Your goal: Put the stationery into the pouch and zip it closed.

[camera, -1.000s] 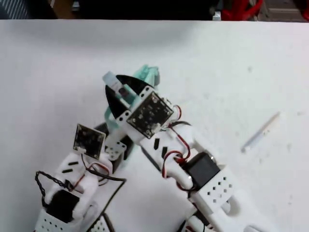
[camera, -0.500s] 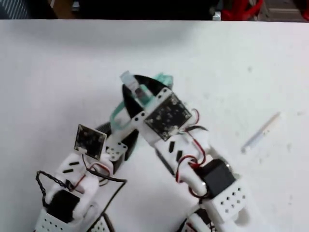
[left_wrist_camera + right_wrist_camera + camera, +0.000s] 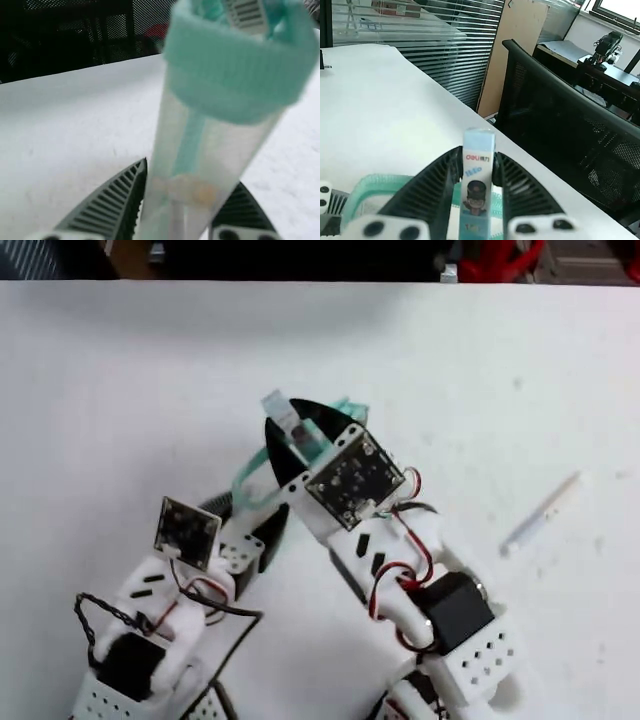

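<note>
You have the clear plastic pouch with a mint-green zip rim (image 3: 235,75) pinched at one end between the left gripper (image 3: 175,215) fingers. Your right gripper (image 3: 477,155), angled in over mid-table, clamps a pale blue rectangular eraser (image 3: 479,190) just over that rim.

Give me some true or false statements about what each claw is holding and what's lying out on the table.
1. The right claw grips an eraser. True.
2. The left claw is open and holds nothing. False: it is shut on the pouch.
3. A white pen lies on the table, apart from both arms. True.
4. The eraser lies flat on the table beside the pen. False: the right claw holds it at the pouch's teal rim.
</note>
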You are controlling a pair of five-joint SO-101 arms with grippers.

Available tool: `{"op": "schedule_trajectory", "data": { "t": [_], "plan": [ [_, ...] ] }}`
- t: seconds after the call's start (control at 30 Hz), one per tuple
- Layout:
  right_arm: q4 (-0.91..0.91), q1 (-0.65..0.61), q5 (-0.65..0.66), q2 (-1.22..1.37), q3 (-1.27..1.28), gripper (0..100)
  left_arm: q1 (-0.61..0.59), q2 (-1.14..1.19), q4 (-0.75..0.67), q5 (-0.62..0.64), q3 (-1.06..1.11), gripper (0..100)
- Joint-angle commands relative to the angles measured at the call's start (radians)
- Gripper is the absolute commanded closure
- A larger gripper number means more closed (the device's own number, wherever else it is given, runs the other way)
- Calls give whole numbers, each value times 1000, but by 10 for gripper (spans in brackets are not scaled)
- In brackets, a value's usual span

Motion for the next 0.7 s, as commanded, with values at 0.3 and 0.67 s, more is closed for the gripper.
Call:
{"op": "schedule_trajectory", "data": {
  "t": [0.3,0.67],
  "plan": [
    [2,15,-61,-18,-14,887,-4,-2,-26,-12,-9,809],
    [2,13,-48,-18,-12,942,-4,-2,-26,-12,-9,809]
  ]
}}
